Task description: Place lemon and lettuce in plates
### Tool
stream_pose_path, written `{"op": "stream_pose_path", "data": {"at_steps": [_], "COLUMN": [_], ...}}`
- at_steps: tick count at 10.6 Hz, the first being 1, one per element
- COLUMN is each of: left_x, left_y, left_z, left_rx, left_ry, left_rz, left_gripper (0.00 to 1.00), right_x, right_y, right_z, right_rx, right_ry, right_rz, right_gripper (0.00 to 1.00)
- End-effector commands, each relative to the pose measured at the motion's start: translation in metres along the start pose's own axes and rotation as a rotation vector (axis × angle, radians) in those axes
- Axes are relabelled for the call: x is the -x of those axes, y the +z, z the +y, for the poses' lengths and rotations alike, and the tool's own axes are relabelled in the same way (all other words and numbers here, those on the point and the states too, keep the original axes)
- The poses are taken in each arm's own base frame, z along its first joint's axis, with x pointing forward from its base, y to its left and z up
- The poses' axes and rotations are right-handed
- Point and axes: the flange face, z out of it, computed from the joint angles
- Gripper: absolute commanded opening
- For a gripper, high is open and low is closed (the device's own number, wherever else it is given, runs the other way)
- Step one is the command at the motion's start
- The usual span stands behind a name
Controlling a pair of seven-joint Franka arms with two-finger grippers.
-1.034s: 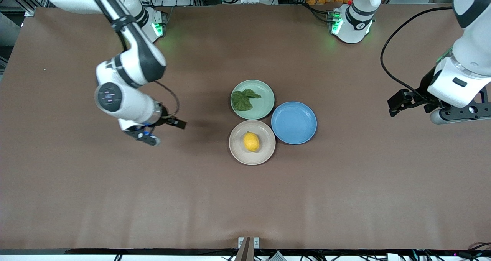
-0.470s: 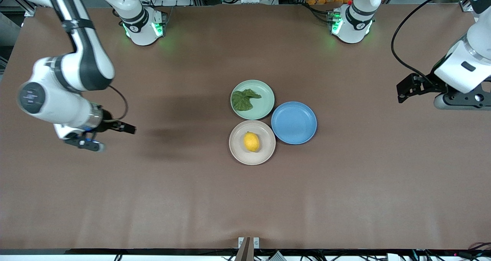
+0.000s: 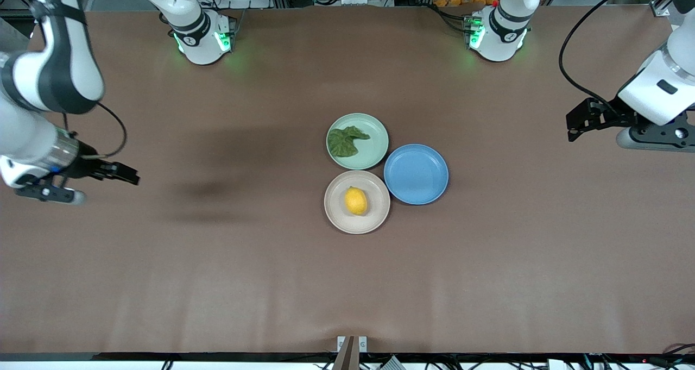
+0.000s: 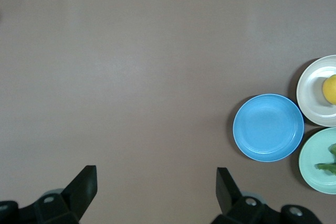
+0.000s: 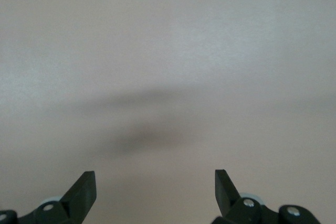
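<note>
Right gripper [image 5: 155,195] has swung farther from the blue plate [image 3: 416,174], fingers spread, left gripper [image 4: 156,192] spread too; lemon [image 3: 355,201] sits in beige plate [image 3: 334,215], lettuce [image 3: 345,140] in mint plate [image 3: 377,142], so just retreat clear.

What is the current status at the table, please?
Left gripper open, right gripper open, both over bare table. Lemon in beige plate, lettuce in mint plate. Nothing obstructing.

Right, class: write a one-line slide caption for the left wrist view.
Open left tool over bare table; blue plate beside the beige plate holding the lemon and the mint plate holding lettuce.
</note>
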Motion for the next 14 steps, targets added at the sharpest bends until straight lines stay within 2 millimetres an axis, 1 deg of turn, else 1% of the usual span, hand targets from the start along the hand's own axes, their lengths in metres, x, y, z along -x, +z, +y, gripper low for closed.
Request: {"op": "stream_pose_path", "data": {"at_steps": [1, 2, 3, 4, 5, 6, 8, 10, 11, 12, 13, 14], "left_x": [0.012, 0.012, 0.013, 0.015, 0.016, 0.019, 0.022, 0.021, 0.021, 0.021, 0.021, 0.021], "left_y": [-0.014, -0.013, -0.014, -0.014, -0.012, -0.010, -0.009, -0.009, -0.009, -0.010, -0.010, -0.009], "left_z": [-0.017, -0.019, -0.019, -0.023, -0.019, -0.018, -0.014, -0.016, -0.017, -0.017, -0.020, -0.019], "left_rx": [0.025, 0.052, 0.064, 0.082, 0.092, 0.094, 0.091, 0.086, 0.084, 0.088, 0.084, 0.083], "left_ry": [-0.010, -0.020, -0.027, -0.037, -0.041, -0.040, -0.033, -0.030, -0.032, -0.030, -0.036, -0.035], "left_rz": [0.005, 0.001, 0.002, -0.009, -0.025, -0.051, -0.070, -0.069, -0.069, -0.068, -0.068, -0.069], "left_gripper": [1.00, 1.00, 1.00, 1.00, 1.00, 1.00, 1.00, 1.00, 1.00, 1.00, 1.00, 1.00], "right_x": [0.013, 0.015, 0.018, 0.021, 0.023, 0.026, 0.032, 0.043, 0.046, 0.047, 0.047, 0.049], "right_y": [-0.057, -0.078, -0.097, -0.116, -0.136, -0.155, -0.184, -0.206, -0.212, -0.215, -0.227, -0.231], "right_z": [0.016, 0.017, 0.024, 0.027, 0.032, 0.031, 0.032, 0.031, 0.034, 0.031, 0.030, 0.030], "right_rx": [0.009, 0.009, 0.010, 0.010, 0.025, 0.036, 0.050, 0.049, 0.047, 0.048, 0.044, 0.043], "right_ry": [-0.012, -0.009, 0.002, 0.008, 0.013, 0.010, 0.017, 0.018, 0.023, 0.017, 0.015, 0.016], "right_rz": [-0.016, -0.023, -0.023, -0.026, -0.022, -0.025, -0.021, 0.012, 0.023, 0.029, 0.054, 0.063], "right_gripper": [1.00, 1.00, 1.00, 1.00, 1.00, 1.00, 1.00, 1.00, 1.00, 1.00, 1.00, 1.00]}}
